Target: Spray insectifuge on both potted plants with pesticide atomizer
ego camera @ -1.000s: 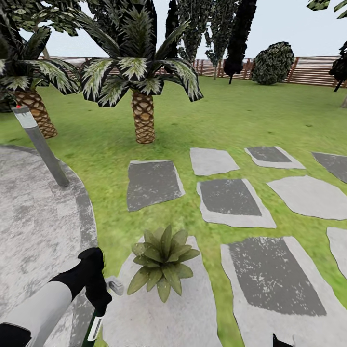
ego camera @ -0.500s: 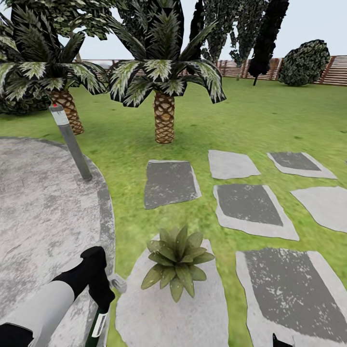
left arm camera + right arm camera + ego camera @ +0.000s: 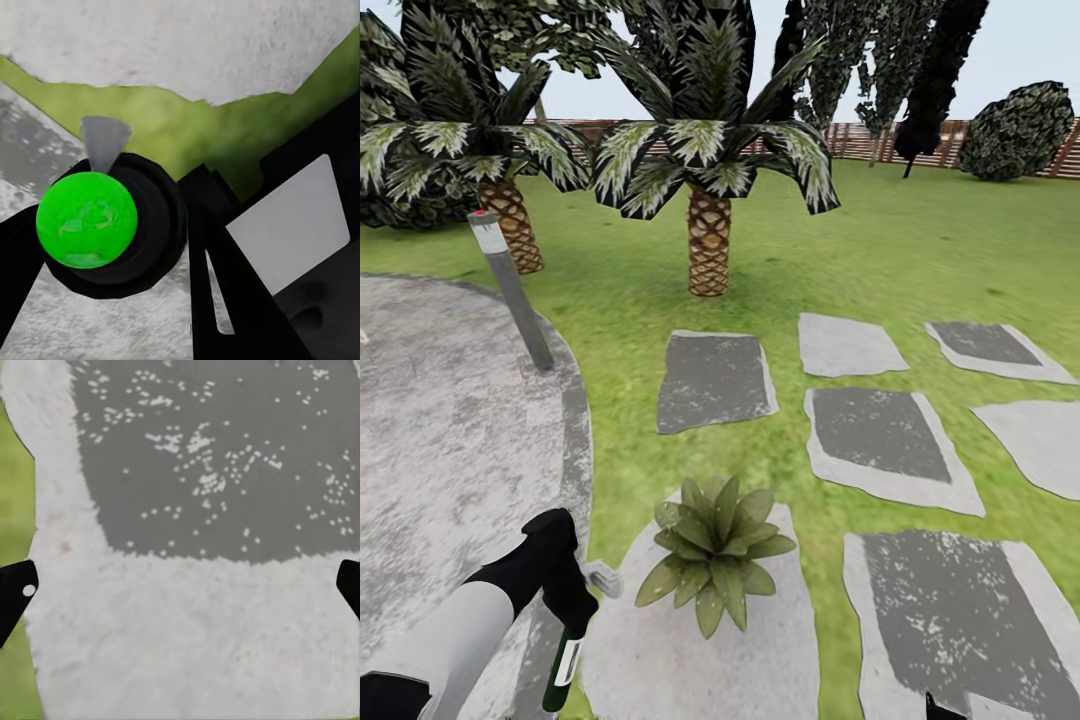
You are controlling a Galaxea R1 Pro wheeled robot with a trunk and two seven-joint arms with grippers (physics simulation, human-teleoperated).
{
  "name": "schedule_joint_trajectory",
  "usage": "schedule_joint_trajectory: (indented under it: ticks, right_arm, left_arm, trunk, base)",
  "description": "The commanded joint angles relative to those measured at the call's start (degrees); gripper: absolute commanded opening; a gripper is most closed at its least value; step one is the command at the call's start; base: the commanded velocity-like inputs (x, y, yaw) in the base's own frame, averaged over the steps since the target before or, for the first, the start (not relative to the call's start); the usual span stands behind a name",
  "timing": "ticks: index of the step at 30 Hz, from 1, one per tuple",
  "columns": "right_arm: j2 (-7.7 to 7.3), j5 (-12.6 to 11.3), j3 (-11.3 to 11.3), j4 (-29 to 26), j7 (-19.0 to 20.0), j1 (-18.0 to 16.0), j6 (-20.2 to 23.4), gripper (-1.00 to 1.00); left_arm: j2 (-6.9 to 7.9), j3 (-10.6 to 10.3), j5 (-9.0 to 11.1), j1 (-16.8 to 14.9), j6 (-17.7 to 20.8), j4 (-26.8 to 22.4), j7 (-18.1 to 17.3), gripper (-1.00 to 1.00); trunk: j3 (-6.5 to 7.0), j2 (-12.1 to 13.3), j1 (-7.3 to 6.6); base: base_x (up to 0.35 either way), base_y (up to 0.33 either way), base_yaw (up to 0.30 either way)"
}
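My left gripper point(image 3: 567, 598) is low at the left of the head view, shut on the pesticide atomizer point(image 3: 563, 668). The dark green bottle with its white label hangs below the fingers, and the small pale spray head point(image 3: 603, 578) points toward a potted plant point(image 3: 713, 552). That plant is a rosette of broad green leaves standing on a pale stepping stone point(image 3: 760, 660), just right of the spray head. In the left wrist view a black finger point(image 3: 225, 300) lies beside a round green part point(image 3: 87, 219) and a white label point(image 3: 289, 225). My right gripper point(image 3: 180, 592) hangs open over a stepping stone point(image 3: 210, 457).
A round grey speckled patio point(image 3: 440, 420) lies to the left with a grey lamp post point(image 3: 512, 290) at its rim. Two scaly-trunked palms point(image 3: 709, 250) stand on the lawn beyond. Several flat stepping stones point(image 3: 880, 435) spread to the right. A brown slatted fence point(image 3: 860, 140) closes the far side.
The camera has turned, so palms, post and stones now sit further right in the picture. My left gripper still holds the atomizer beside the plant.
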Motion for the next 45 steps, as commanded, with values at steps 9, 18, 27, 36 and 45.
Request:
schedule_joint_trajectory:
  ticks: [9,18,27,36,45]
  right_arm:
    - [0.03,0.61,-0.40,0.08,-0.05,-0.06,-0.24,1.00]
    - [-0.01,0.61,-0.40,0.08,0.00,-0.06,-0.24,1.00]
    - [-0.01,0.61,-0.40,0.08,-0.05,-0.06,-0.24,1.00]
    - [-0.01,0.61,-0.40,0.08,-0.05,-0.06,-0.24,1.00]
    - [-0.01,0.61,-0.40,0.08,0.01,-0.06,-0.24,1.00]
  left_arm:
    - [-0.44,-0.26,-0.29,-0.02,0.57,-0.10,-0.53,-1.00]
    - [-0.58,-0.19,-0.28,-0.02,0.59,-0.10,-0.54,-1.00]
    - [-0.52,-0.21,-0.28,-0.02,0.59,-0.01,-0.70,-1.00]
    - [-0.50,-0.17,-0.28,-0.02,0.59,-0.09,-0.82,-1.00]
    - [-0.50,-0.17,-0.28,-0.02,0.59,-0.11,-0.82,-1.00]
  trunk:
    - [-0.05,-0.02,-0.01]
    - [-0.05,-0.02,-0.01]
    - [-0.05,-0.02,-0.01]
    - [-0.05,-0.02,-0.01]
    - [-0.05,-0.02,-0.01]
  base:
    - [-0.068,-0.133,0.269]
    - [-0.077,-0.262,0.018]
    - [0.116,-0.184,0.075]
    - [0.006,-0.005,0.267]
    - [0.000,-0.124,0.183]
